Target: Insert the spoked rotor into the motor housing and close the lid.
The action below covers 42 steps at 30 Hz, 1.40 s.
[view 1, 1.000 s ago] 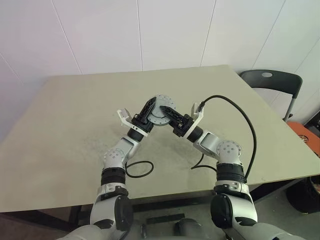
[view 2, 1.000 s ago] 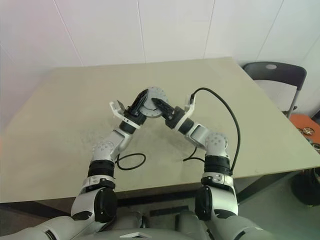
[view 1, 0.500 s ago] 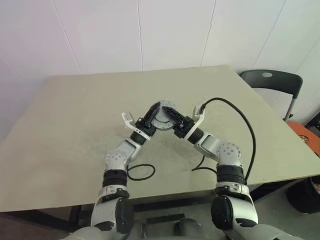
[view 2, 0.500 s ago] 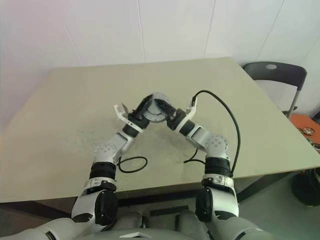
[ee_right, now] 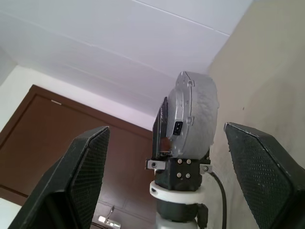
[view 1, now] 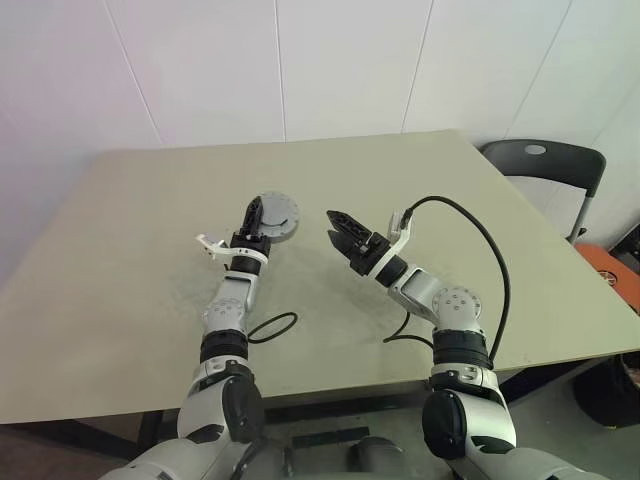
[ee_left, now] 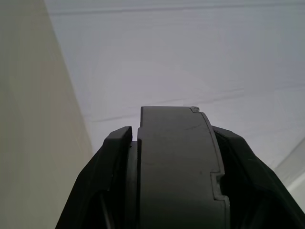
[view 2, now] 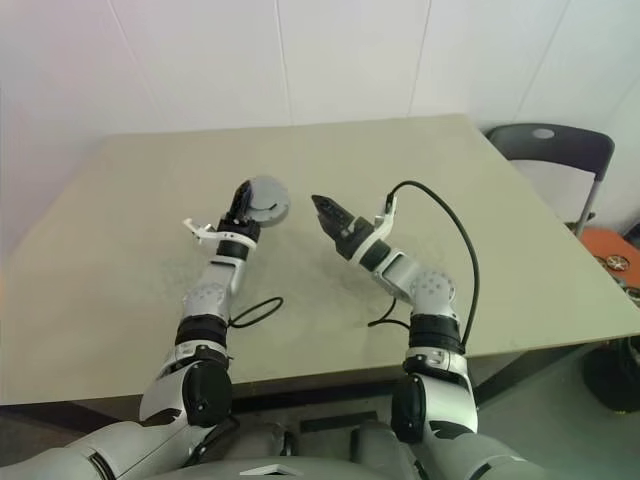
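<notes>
White wall panels stand behind your pale beige table (view 1: 130,250), and a dark folding chair (view 1: 545,165) sits off its far right corner. Your left arm reaches forward over the table, wrist raised, and its left end effector (view 1: 257,215) is clamped on the edge of a round grey metal disc assembly (view 1: 274,217), held up roughly flat above the table top. In the left wrist view you see the grey rim (ee_left: 176,167) of that disc pinched between the two black fingers (ee_left: 112,167). Whether this is the housing alone or with rotor and lid fitted, you cannot tell. Your right arm angles forward and toward the left, with the right end effector (view 1: 338,226) spread wide and empty, well apart from the disc. A black cable (view 1: 480,240) loops off the right wrist.
</notes>
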### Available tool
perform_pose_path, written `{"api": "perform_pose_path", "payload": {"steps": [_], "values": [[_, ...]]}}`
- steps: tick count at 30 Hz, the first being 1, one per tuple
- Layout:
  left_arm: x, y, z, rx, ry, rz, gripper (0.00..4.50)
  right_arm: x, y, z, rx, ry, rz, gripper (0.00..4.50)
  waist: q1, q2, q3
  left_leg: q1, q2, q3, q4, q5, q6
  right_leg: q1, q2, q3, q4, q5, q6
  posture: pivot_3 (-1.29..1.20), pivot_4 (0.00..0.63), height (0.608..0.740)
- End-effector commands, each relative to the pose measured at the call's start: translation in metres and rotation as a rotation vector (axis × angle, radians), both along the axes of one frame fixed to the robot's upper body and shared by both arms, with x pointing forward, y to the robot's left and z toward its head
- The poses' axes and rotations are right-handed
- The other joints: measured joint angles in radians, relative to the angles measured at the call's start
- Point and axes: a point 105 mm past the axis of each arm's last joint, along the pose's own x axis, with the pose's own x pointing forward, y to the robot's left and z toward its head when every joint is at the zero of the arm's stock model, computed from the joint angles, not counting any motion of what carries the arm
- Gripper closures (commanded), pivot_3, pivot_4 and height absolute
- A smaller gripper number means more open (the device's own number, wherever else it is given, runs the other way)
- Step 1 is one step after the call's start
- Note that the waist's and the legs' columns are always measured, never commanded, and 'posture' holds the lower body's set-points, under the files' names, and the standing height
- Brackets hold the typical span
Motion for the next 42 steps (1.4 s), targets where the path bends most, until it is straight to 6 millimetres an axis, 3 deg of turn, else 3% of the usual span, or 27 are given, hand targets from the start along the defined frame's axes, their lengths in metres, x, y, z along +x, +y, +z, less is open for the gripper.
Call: {"api": "perform_pose_path", "payload": {"steps": [1, 6, 13, 20, 26, 30, 34, 42], "values": [[0.009, 0.014, 0.018, 0.060, -0.034, 0.107, 2.39, 0.001, 0.002, 0.022, 0.023, -0.081, 0.007, 0.49, 0.000, 0.000, 0.000, 0.000, 0.000, 0.000, 0.000, 0.000, 0.000, 0.000, 0.000, 0.000, 0.000, 0.000, 0.000, 0.00, 0.000, 0.740], [0.005, 0.058, -0.005, 0.165, 0.079, 0.320, 2.39, 0.000, 0.001, 0.022, 0.020, -0.086, 0.007, 0.49, -0.007, 0.000, 0.000, 0.000, 0.000, 0.001, 0.000, 0.000, 0.000, 0.000, 0.000, 0.001, 0.000, 0.000, 0.000, 0.00, 0.000, 0.740], [-0.015, 0.109, -0.030, 0.265, 0.209, 0.542, 2.39, 0.000, 0.003, 0.018, 0.007, -0.080, 0.013, 0.49, -0.006, 0.000, 0.000, 0.001, 0.001, 0.000, 0.000, 0.000, 0.000, 0.000, 0.002, 0.001, 0.001, 0.000, 0.000, 0.00, 0.000, 0.740], [-0.031, 0.138, -0.047, 0.333, 0.312, 0.666, 2.39, -0.001, 0.006, 0.018, 0.005, -0.081, 0.025, 0.49, -0.007, -0.001, -0.001, 0.001, 0.001, 0.000, 0.000, 0.000, 0.000, 0.000, 0.001, 0.001, 0.001, 0.000, 0.000, 0.00, 0.000, 0.740], [-0.034, 0.148, -0.047, 0.361, 0.322, 0.693, 2.39, -0.003, 0.007, 0.016, 0.002, -0.080, 0.030, 0.49, -0.011, -0.001, -0.001, 0.002, 0.002, 0.000, 0.000, 0.000, 0.000, 0.000, 0.002, 0.001, 0.002, 0.000, 0.000, 0.00, 0.000, 0.740], [-0.035, 0.150, -0.048, 0.369, 0.335, 0.702, 1.12, -0.002, 0.007, 0.016, -0.001, -0.080, 0.032, 0.46, -0.009, -0.001, -0.001, 0.003, 0.002, 0.001, 0.000, 0.000, 0.000, 0.000, 0.002, 0.001, 0.003, 0.000, 0.000, 0.00, 0.000, 0.740], [-0.042, 0.160, -0.062, 0.427, 0.461, 0.770, 0.01, -0.002, 0.008, 0.012, -0.010, -0.074, 0.030, 0.46, -0.012, -0.001, -0.002, 0.005, 0.002, 0.001, 0.000, 0.000, 0.000, 0.002, 0.002, 0.001, 0.003, 0.000, 0.000, 0.00, 0.000, 0.740], [-0.057, 0.175, -0.078, 0.435, 0.595, 0.856, 0.01, -0.002, 0.007, 0.008, -0.019, -0.067, 0.029, 0.46, -0.042, -0.001, -0.002, 0.010, 0.003, 0.001, 0.000, 0.000, 0.000, 0.003, 0.004, 0.003, 0.008, 0.000, 0.000, 0.00, 0.000, 0.740]]}}
